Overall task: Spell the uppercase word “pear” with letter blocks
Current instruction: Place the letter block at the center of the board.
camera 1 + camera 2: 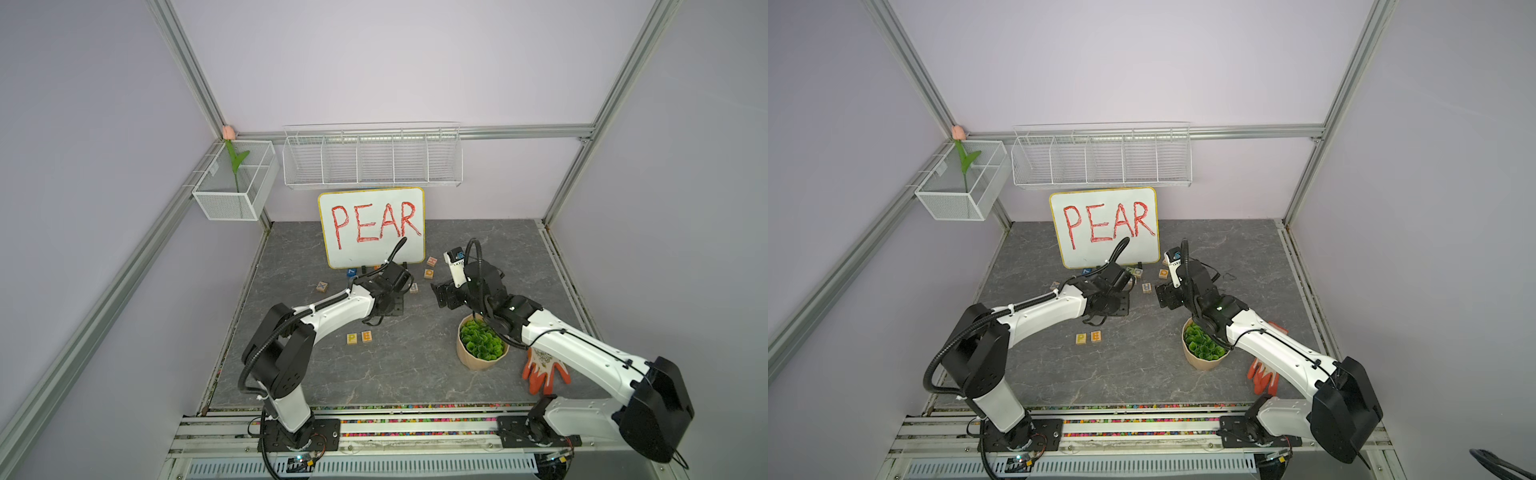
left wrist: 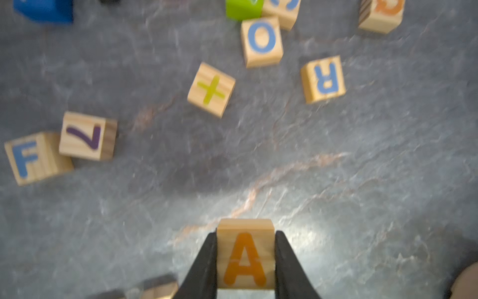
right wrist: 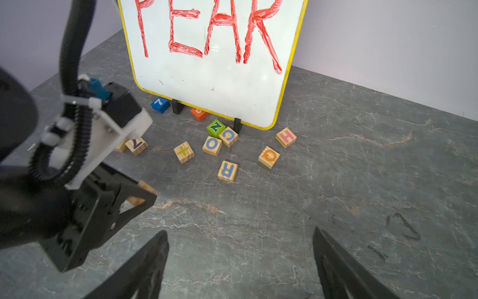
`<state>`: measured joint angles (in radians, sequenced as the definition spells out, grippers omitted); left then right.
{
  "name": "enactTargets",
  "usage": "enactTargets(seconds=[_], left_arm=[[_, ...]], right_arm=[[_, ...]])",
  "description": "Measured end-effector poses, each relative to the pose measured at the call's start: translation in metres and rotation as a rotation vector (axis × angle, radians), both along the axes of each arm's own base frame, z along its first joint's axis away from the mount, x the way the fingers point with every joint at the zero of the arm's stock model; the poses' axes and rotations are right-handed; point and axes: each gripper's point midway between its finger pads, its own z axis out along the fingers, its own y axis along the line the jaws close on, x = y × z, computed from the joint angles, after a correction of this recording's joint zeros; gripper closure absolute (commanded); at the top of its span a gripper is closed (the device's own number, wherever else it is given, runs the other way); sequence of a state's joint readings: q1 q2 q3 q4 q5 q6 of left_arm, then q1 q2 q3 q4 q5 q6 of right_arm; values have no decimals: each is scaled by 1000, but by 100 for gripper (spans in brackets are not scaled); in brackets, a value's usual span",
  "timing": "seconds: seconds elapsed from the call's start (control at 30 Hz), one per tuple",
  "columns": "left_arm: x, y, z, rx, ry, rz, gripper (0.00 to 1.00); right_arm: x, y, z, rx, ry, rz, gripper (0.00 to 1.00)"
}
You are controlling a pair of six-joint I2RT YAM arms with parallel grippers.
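In both top views the P block and E block sit side by side on the near tabletop. The left wrist view shows the left end effector clamped on the A block, with the R block lying apart. The right wrist view shows the right end effector open and the R block near the whiteboard.

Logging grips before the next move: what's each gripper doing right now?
Left gripper: shut on the orange A block.
Right gripper: open, holding nothing.
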<state>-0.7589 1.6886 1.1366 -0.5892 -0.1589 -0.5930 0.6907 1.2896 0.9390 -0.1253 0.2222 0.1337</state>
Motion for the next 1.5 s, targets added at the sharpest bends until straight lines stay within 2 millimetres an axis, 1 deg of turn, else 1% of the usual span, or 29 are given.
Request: enactTargets(seconds=[0.07, 0.2, 0.37, 0.47, 1.03, 1.4, 1.5], left_arm=[[-12, 4, 2, -26, 11, 25, 73], [-25, 7, 4, -71, 27, 74, 73], [-41, 21, -19, -59, 86, 140, 73], [-47, 27, -28, -47, 107, 163, 73], [-51, 31, -36, -49, 122, 197, 73], [-53, 34, -50, -14, 149, 200, 72], [-53, 34, -51, -10, 149, 200, 71]], right_arm=[[0, 4, 2, 13, -3, 14, 11], [-1, 9, 5, 28, -4, 33, 11], [-2, 11, 5, 29, -3, 40, 11], [-3, 12, 5, 31, -2, 42, 11], [-6, 16, 5, 35, -1, 51, 11], [-6, 16, 5, 34, -2, 49, 11], [-9, 19, 5, 43, 7, 71, 11]])
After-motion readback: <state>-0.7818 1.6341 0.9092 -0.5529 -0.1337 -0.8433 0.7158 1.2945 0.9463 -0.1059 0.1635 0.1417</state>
